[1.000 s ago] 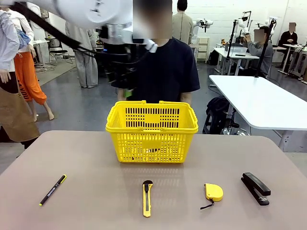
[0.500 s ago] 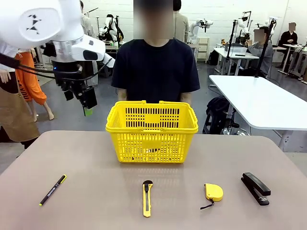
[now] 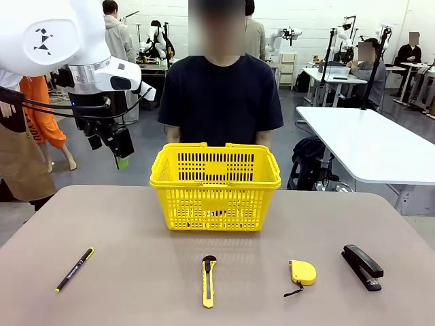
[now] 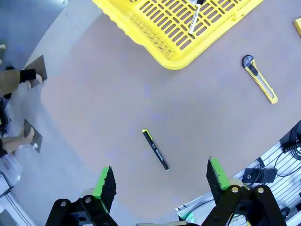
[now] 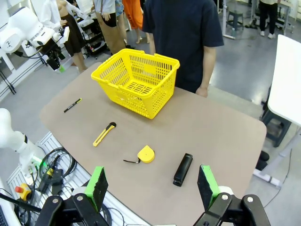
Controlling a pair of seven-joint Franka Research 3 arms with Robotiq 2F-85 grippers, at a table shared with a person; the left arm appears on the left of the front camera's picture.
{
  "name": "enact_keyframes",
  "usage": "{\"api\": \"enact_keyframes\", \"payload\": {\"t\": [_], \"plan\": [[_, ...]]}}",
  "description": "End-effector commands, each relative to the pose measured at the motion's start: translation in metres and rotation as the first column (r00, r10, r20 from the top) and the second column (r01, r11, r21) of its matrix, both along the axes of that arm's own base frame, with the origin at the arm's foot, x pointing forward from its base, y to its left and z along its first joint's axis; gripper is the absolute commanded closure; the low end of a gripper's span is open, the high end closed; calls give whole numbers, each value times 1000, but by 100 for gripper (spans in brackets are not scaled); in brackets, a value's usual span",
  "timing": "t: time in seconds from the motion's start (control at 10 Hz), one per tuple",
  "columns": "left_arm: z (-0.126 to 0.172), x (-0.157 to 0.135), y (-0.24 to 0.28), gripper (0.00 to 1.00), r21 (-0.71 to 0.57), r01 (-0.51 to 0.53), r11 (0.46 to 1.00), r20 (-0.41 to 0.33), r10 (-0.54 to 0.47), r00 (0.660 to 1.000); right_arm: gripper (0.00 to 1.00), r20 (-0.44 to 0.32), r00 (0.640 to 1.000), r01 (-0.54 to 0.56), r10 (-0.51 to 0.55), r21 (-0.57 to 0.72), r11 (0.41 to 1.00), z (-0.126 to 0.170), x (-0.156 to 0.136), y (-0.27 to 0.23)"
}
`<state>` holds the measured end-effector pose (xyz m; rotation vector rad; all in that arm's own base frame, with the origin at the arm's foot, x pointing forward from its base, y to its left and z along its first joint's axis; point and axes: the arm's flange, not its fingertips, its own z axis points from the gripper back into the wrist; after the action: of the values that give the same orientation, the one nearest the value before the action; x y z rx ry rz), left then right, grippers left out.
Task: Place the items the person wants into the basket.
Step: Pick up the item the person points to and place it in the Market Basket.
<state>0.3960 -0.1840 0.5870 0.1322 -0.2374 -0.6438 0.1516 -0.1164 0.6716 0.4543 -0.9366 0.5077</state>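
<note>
The yellow basket stands at the table's far middle, in front of the person in a dark navy T-shirt. A white marker with a black cap lies inside the basket. On the table's left lies the thin black pen. The yellow-and-black utility knife rests near the front middle. My left gripper hangs open and empty, high up to the left of the basket. My right gripper is open, high above the near right of the table.
A yellow tape measure and a black stapler lie at the front right. Bare table stretches between the pen and the basket. A white table stands behind at the right, and other people are farther back.
My left arm has swung from above the basket, in front of the person, out to the left. Its jaws stay open and empty. The things on the table have not moved.
</note>
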Motion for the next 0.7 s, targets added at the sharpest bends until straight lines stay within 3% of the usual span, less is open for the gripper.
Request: {"api": "enact_keyframes", "payload": {"t": [0.0, 0.5, 0.6], "plan": [[5, -5, -1, 0, 1, 0, 1000, 13, 0, 1000, 0, -16, 1000, 6, -6, -5, 1000, -1, 0, 0], [3, -3, -3, 0, 1, 6, 1000, 9, -6, 1000, 0, -16, 1000, 6, -6, -5, 1000, -1, 0, 0], [22, -7, 35, 0, -217, 87, 972, -161, -124, 979, 0, -16, 1000, 6, -6, -5, 1000, -1, 0, 0]]}}
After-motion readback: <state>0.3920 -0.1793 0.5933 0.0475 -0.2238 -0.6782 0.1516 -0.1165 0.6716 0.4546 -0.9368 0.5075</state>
